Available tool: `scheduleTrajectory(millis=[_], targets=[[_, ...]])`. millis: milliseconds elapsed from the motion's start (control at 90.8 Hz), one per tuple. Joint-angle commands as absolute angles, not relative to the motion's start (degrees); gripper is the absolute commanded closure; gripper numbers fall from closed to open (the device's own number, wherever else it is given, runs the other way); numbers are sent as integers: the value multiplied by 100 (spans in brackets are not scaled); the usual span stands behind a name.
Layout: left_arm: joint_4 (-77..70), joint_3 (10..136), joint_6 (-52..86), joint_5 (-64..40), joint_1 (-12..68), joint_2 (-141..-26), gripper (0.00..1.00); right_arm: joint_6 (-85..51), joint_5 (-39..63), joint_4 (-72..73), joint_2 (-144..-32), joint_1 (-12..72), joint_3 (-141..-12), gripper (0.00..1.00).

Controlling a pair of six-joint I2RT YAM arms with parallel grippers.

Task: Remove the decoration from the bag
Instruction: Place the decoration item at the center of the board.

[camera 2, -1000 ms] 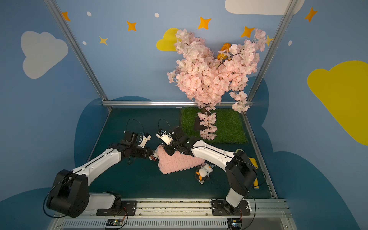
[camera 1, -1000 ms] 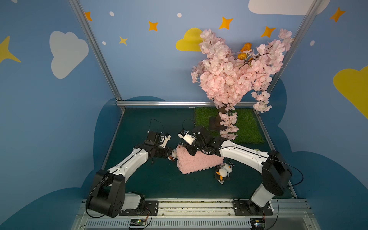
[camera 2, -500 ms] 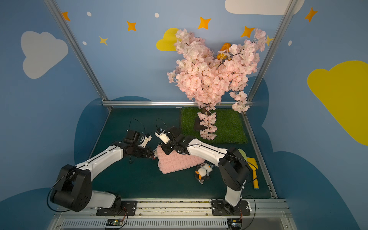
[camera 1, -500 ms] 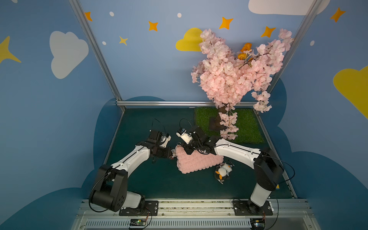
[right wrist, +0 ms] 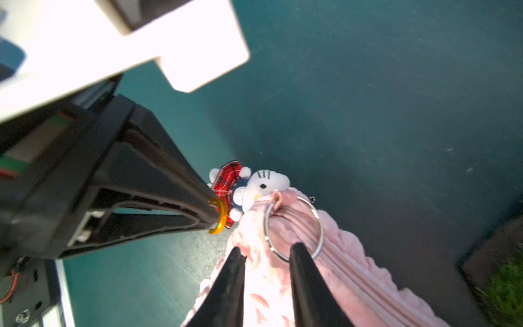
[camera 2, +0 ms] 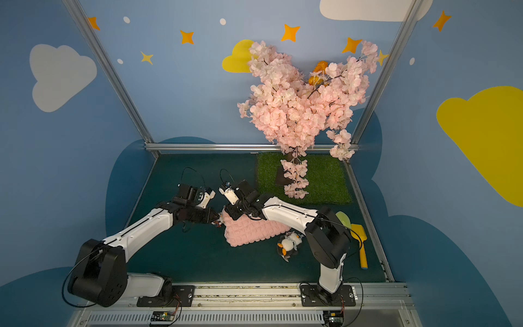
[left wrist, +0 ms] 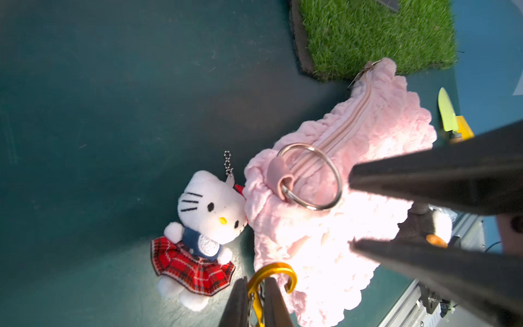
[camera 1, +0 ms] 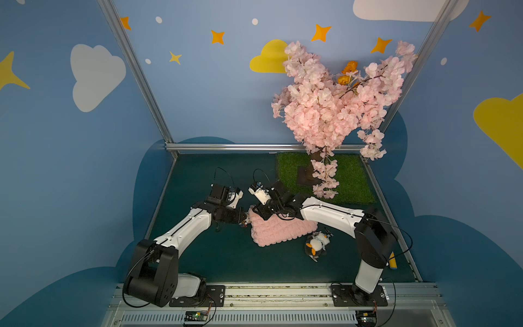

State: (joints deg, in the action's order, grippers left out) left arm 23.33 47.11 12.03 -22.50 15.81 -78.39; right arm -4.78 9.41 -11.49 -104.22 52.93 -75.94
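Above teal mat (left wrist: 113,85), left hand (left wrist: 256,284) pinches gold carabiner (left wrist: 278,269).

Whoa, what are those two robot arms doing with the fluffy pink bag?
They are working to get a decoration off the pink bag. The left tool is shut on a yellow clip, which sits clear of the bag's metal ring. The right tool is open, its jaws apart over the bag's top by the ring. A little white cat toy in a red skirt lies on the table against the bag's corner.
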Motion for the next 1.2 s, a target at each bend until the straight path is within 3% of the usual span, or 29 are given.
scheduleTrajectory(millis=[0,297,606,947,1189], targets=[[2158,4634,1286,-2455,1592,-7655,88,-645,1184,-1012,-10346,5392,-7743,67],[1980,4515,1254,-2801,1586,-7445,87,-976,1417,-992,-10502,5373,-7835,66],[1794,4366,1201,-2988,1584,-7228,86,-1067,1623,-1037,-10638,5301,-7893,81],[1779,4309,1323,-2906,1438,-7078,82,-799,1424,-1491,-10874,5390,-8048,85],[1836,4254,1309,-2960,1256,-7024,74,-795,1336,-1553,-10969,5394,-8086,87]])
